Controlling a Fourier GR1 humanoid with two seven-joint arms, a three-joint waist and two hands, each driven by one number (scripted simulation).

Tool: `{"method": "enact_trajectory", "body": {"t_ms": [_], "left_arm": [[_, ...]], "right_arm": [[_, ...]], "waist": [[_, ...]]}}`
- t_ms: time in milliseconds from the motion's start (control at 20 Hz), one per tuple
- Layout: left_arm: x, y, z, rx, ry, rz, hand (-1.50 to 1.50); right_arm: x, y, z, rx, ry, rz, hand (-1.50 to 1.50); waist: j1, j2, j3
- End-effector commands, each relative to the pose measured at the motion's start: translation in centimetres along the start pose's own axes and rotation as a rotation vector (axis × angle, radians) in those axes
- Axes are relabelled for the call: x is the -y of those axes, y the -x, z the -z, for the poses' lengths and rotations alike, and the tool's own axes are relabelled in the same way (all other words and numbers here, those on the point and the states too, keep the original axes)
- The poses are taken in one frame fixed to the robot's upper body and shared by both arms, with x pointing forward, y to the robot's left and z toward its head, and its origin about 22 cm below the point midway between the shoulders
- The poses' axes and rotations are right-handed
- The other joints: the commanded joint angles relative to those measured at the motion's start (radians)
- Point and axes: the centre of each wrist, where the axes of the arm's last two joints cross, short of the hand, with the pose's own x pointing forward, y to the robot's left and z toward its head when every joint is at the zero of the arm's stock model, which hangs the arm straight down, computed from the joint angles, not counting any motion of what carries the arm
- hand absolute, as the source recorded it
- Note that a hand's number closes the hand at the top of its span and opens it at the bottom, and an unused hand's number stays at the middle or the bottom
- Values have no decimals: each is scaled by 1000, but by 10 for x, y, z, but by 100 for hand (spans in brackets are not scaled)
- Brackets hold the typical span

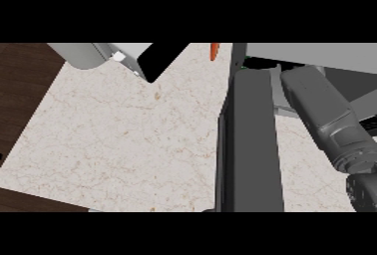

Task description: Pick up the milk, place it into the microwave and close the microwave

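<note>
The microwave (309, 52) stands at the upper right with its grey top showing. Its dark door (252, 144) is swung open and runs down the middle of the view toward me. My right forearm (324, 112) lies just right of the door, slanting from the microwave's mouth down to the lower right. A black part of my right arm, near the elbow, shows at the lower right edge, cut off by the frame. No milk is visible; only a small green spot (253, 62) shows at the microwave's front corner. My left hand is out of view.
The pale marble counter (125, 139) spreads left of the door. At the back left stand a grey cylinder (83, 54) and a black and white appliance (151, 60). An orange item (214, 51) lies at the back. Dark floor (22, 79) borders the counter's left edge.
</note>
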Motion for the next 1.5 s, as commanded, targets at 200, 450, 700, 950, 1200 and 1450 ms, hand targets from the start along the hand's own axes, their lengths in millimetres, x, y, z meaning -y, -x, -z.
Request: {"method": "enact_trajectory", "body": {"t_ms": [200,450,700,950,1200,1450], "left_arm": [[7,17,-6,-53,8,-30,-150],[17,26,-6,-43,6,-35,-150],[31,39,-4,-50,92,-86,-150],[44,59,-8,-88,188,-144,-150],[50,76,6,-140,300,-153,-150],[54,98,8,-175,321,-120,-150]], "right_arm": [[7,-3,5,-2,100,77,-150],[11,23,-12,-5,11,65,-150],[15,47,-30,-10,-19,121,-150],[10,62,-46,-22,-133,361,-150],[-17,77,-76,-37,-196,560,-150],[-31,97,-110,-53,-254,685,-150]], "waist": [[-39,-29,-4],[-65,-39,-3],[-92,-52,-4],[-115,-64,-4],[-146,-76,-6],[-173,-89,-7]]}}
